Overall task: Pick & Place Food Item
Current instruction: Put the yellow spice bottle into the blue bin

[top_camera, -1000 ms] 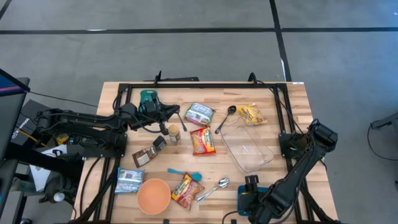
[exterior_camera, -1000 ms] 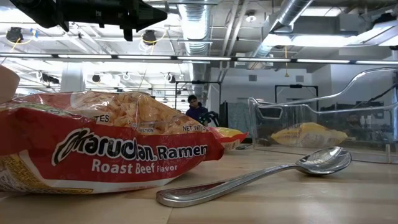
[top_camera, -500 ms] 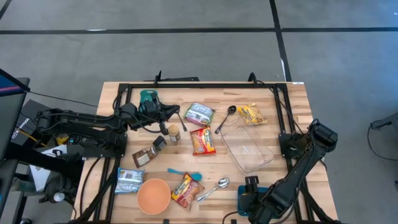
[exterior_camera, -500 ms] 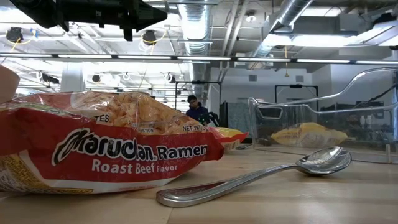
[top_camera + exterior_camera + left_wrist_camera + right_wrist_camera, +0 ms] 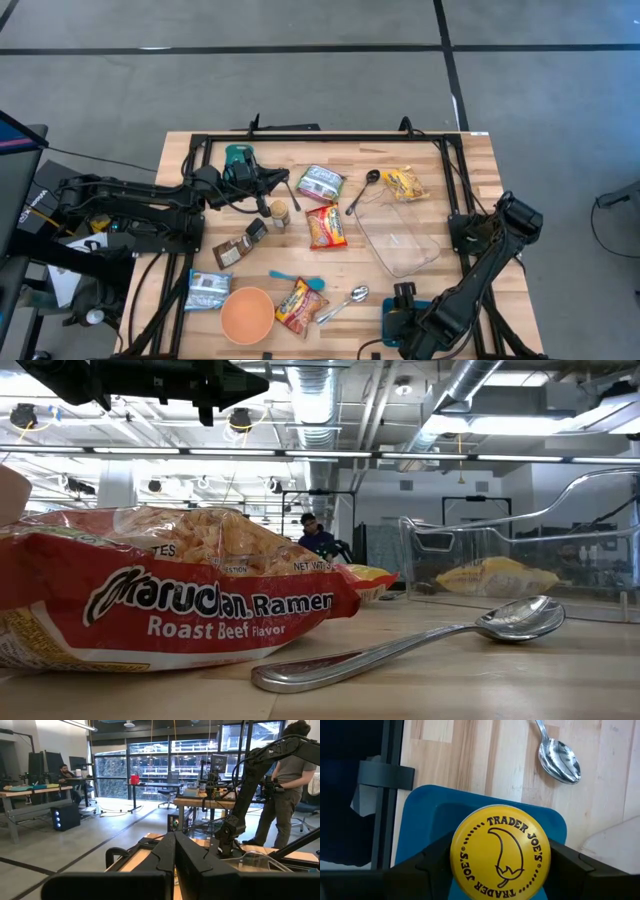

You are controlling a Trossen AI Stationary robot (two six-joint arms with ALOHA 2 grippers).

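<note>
Nothing moved since earlier, right tool [image 5: 500,870] clamped on yellow Trader Joe's jar [image 5: 500,852] over blue plate [image 5: 425,815], left tool [image 5: 175,851] fully closed, empty, above bench [image 5: 470,190].

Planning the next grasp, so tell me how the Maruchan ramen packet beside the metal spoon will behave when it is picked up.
The ramen packet probably feels light for its bulk: its wrapper looks puffed over a noodle block. The glossy film may be slippery under fingers. The block likely keeps it fairly stiff, though a hard squeeze could crack the noodles. It lies flat, so it should not roll.
</note>
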